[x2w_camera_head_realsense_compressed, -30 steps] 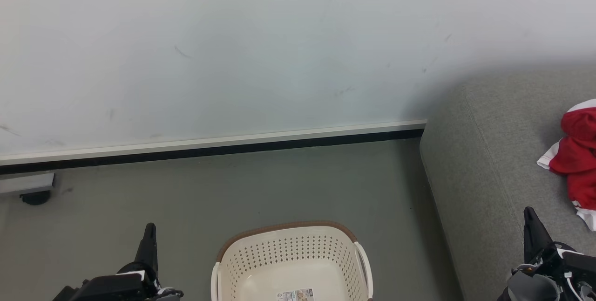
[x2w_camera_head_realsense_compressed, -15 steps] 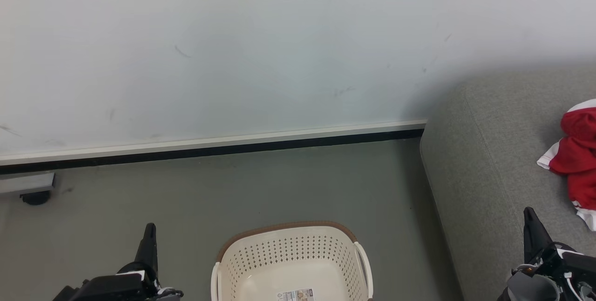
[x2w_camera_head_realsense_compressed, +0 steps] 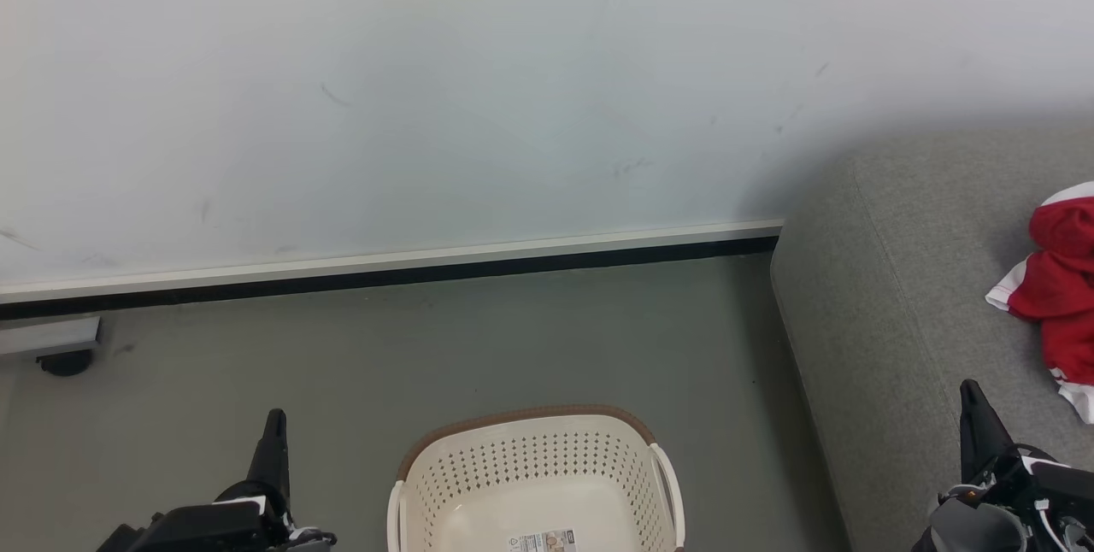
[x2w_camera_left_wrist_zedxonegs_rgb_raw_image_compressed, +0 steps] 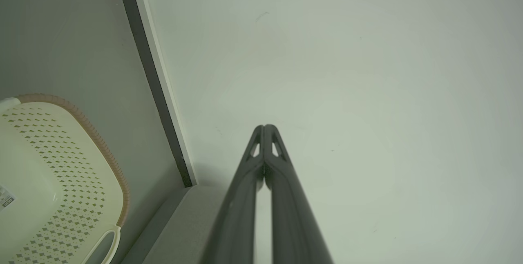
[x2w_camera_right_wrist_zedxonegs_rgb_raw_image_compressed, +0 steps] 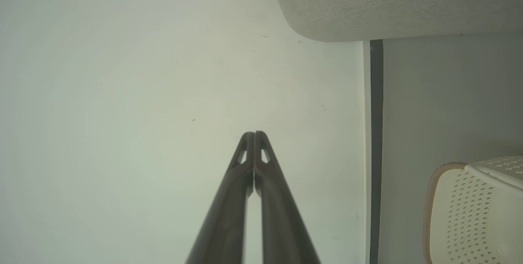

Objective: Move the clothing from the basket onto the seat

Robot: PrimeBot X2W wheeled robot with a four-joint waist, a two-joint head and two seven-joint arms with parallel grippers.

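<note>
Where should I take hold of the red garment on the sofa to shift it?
Grip the white-trimmed corner sticking out at the red garment's left edge, coming in from the left with the right gripper. That corner juts clear of the bunched pile on the sofa cushion and faces bare cushion on the gripper's side. Its fingers are shut, so open them first.

Red clothing [x2w_camera_head_realsense_compressed: 1058, 283] on grey seat [x2w_camera_head_realsense_compressed: 897, 296] at right, cream basket [x2w_camera_head_realsense_compressed: 534, 460] on floor [x2w_camera_head_realsense_compressed: 427, 347]

Scuffed white wall [x2w_camera_head_realsense_compressed: 427, 65] — dark baseboard [x2w_camera_head_realsense_compressed: 385, 277], grey floor [x2w_camera_head_realsense_compressed: 427, 347].
</note>
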